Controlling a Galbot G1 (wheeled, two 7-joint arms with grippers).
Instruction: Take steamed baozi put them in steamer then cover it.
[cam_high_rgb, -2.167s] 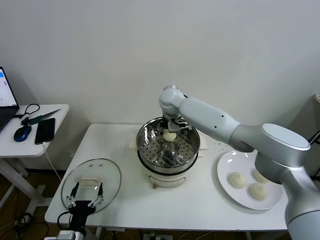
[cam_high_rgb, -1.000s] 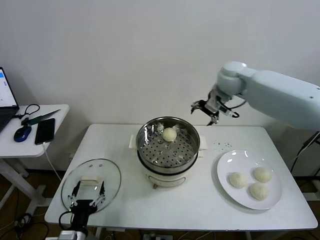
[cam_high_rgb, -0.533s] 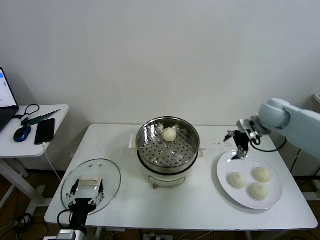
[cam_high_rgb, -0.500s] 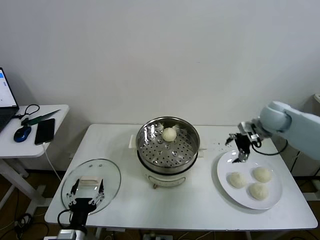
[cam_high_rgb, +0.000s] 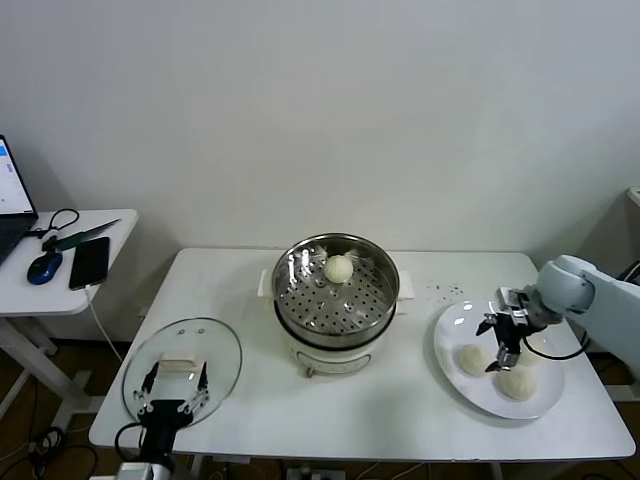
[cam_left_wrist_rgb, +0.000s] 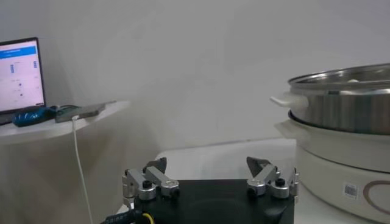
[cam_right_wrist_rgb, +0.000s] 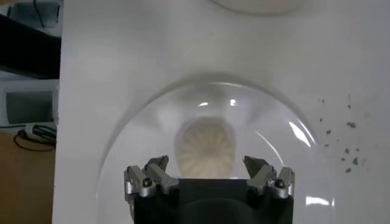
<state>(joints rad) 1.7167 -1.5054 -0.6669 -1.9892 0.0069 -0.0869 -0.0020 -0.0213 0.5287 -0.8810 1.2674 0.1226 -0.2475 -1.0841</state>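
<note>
The steamer (cam_high_rgb: 336, 318) stands mid-table with one baozi (cam_high_rgb: 339, 268) on its perforated tray; its side also shows in the left wrist view (cam_left_wrist_rgb: 347, 109). Three baozi lie on the white plate (cam_high_rgb: 450, 335): one at the near left (cam_high_rgb: 469, 360), one at the front (cam_high_rgb: 518, 384), one partly hidden by my right gripper (cam_high_rgb: 503, 347). That gripper is open just above the plate; in the right wrist view (cam_right_wrist_rgb: 206, 162) a baozi (cam_right_wrist_rgb: 206, 145) lies between its jaws. The glass cover (cam_high_rgb: 215, 350) lies at the table's front left, under my open, empty left gripper (cam_high_rgb: 172, 392) (cam_left_wrist_rgb: 206, 163).
A side table (cam_high_rgb: 110, 225) at the far left holds a phone (cam_high_rgb: 90, 262), a mouse (cam_high_rgb: 45, 266) and a laptop (cam_high_rgb: 8, 200); the laptop screen shows in the left wrist view (cam_left_wrist_rgb: 21, 76). Dark crumbs (cam_high_rgb: 440, 290) lie between steamer and plate.
My right arm left one baozi in the steamer, swung right over the table and came down over the plate, open. The left arm has stayed put.
</note>
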